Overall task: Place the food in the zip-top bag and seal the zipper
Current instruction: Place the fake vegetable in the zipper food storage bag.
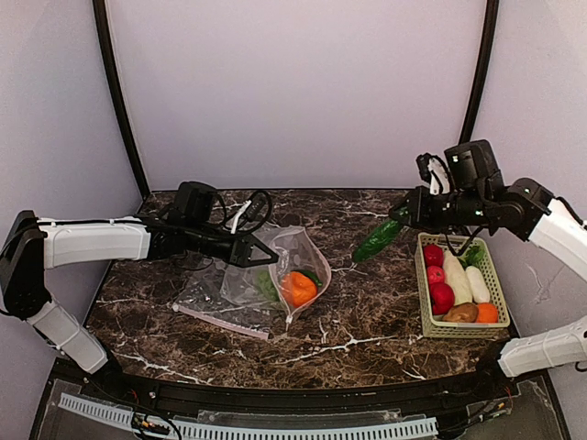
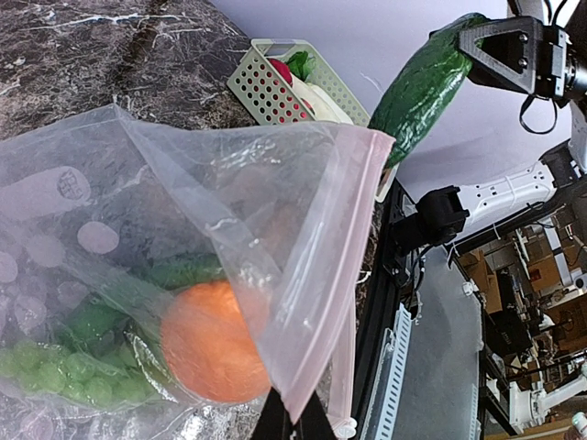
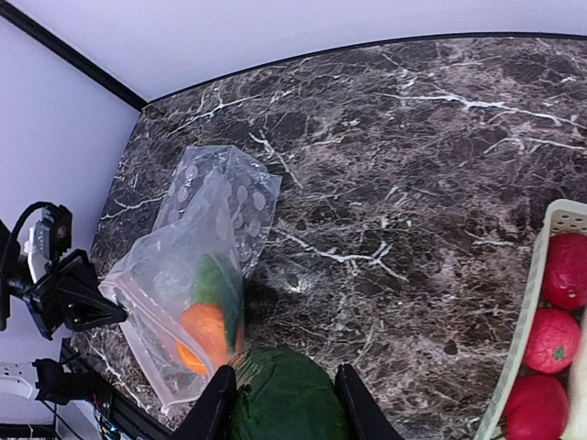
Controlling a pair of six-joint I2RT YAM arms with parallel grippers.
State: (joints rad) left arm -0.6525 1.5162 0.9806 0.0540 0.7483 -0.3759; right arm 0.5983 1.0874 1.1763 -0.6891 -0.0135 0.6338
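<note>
The zip-top bag (image 1: pixel 292 249) (image 2: pixel 229 202) (image 3: pixel 174 275) stands open at the table's middle. My left gripper (image 1: pixel 264 259) (image 2: pixel 293 420) is shut on the bag's mouth edge, beside the pinkish zipper (image 2: pixel 356 257), and holds it up. Inside the bag lie an orange (image 1: pixel 298 288) (image 2: pixel 209 341) (image 3: pixel 205 335), green grapes (image 2: pixel 55 374) and a dark green piece. My right gripper (image 1: pixel 410 214) (image 3: pixel 286 387) is shut on a long green vegetable (image 1: pixel 378 241) (image 2: pixel 424 87) (image 3: pixel 280 412), which hangs in the air between the basket and the bag, tilted down to the left.
A pale green slotted basket (image 1: pixel 423 291) (image 2: pixel 261 87) (image 3: pixel 535 307) at the right holds red apples (image 1: pixel 441 296) (image 3: pixel 561 270), a white radish (image 1: pixel 456 275), a potato and an orange piece. The clear bag's lower lip lies flat under and left of the held one.
</note>
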